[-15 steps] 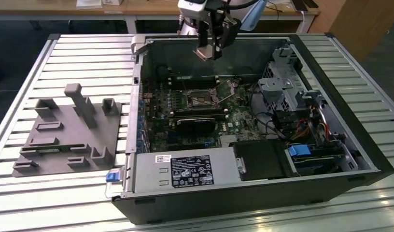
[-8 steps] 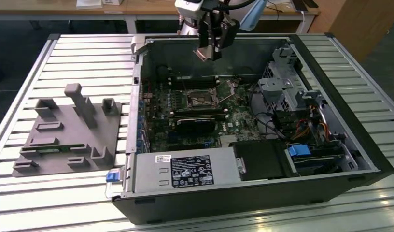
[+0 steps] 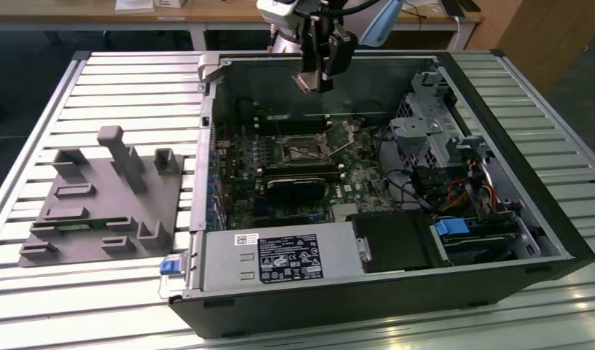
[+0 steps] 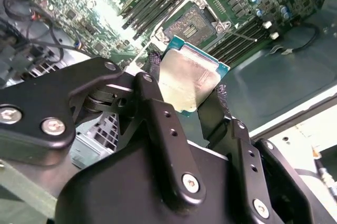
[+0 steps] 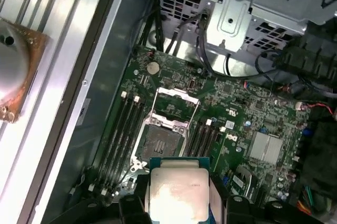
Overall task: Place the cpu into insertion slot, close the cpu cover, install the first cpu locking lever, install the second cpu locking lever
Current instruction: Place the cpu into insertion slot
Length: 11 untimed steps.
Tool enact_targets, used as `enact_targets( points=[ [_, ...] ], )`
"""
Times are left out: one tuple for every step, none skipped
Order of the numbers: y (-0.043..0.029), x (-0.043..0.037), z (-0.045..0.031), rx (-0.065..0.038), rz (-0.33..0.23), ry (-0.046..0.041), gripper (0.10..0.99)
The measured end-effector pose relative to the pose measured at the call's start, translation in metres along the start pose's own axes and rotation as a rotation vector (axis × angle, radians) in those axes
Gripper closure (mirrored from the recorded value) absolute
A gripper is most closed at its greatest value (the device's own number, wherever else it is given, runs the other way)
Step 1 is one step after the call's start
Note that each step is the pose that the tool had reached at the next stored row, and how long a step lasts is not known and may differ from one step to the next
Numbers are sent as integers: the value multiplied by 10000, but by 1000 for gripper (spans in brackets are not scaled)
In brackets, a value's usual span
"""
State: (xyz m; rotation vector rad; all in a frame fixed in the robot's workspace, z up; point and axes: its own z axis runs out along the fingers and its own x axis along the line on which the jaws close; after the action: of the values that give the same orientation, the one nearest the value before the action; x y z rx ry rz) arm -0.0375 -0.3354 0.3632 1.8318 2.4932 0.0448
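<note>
My gripper [image 3: 318, 79] hangs over the far part of the open computer case [image 3: 375, 299], which lies on its side on the slatted bench [image 3: 103, 80]. The gripper is pinching the cpu [image 4: 192, 71] by two opposite edges, one black finger [image 4: 152, 84] on each side, with the dull metal top facing my wrist cameras. In the first wrist view the cpu [image 5: 178, 187] sits between the fingers with the green board [image 5: 253, 103] well below it, so it is in the air and apart from everything in the case. The insertion slot [image 5: 158, 142] lies beneath and a little ahead of the cpu, with its grey contact field bare; in the exterior view the slot [image 3: 302, 152] is near the middle of the board, below the gripper. The cpu cover [image 5: 179, 94] is swung open, standing up from the right edge of the slot in the exterior view with the board showing through its window. On the bench at the exterior view's left, well apart from the case, sits a grey fixture [image 3: 103, 204].
</note>
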Motion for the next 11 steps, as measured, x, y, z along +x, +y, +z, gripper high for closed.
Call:
enact_targets(
  points=[
    [0,0,2,4,146,-9,549],
    [0,1,5,7,310,-17,549],
    [0,1,7,10,458,-26,549],
    [0,1,9,14,616,-34,549],
    [0,2,13,17,777,-42,549],
    [0,2,16,20,945,-50,549],
    [0,2,19,24,1113,-59,549],
    [-1,2,23,28,1286,-68,549],
    [-1,2,27,32,1462,-77,549],
    [-1,3,30,35,1629,-86,549],
    [-1,3,34,39,1796,-95,549]
  ],
)
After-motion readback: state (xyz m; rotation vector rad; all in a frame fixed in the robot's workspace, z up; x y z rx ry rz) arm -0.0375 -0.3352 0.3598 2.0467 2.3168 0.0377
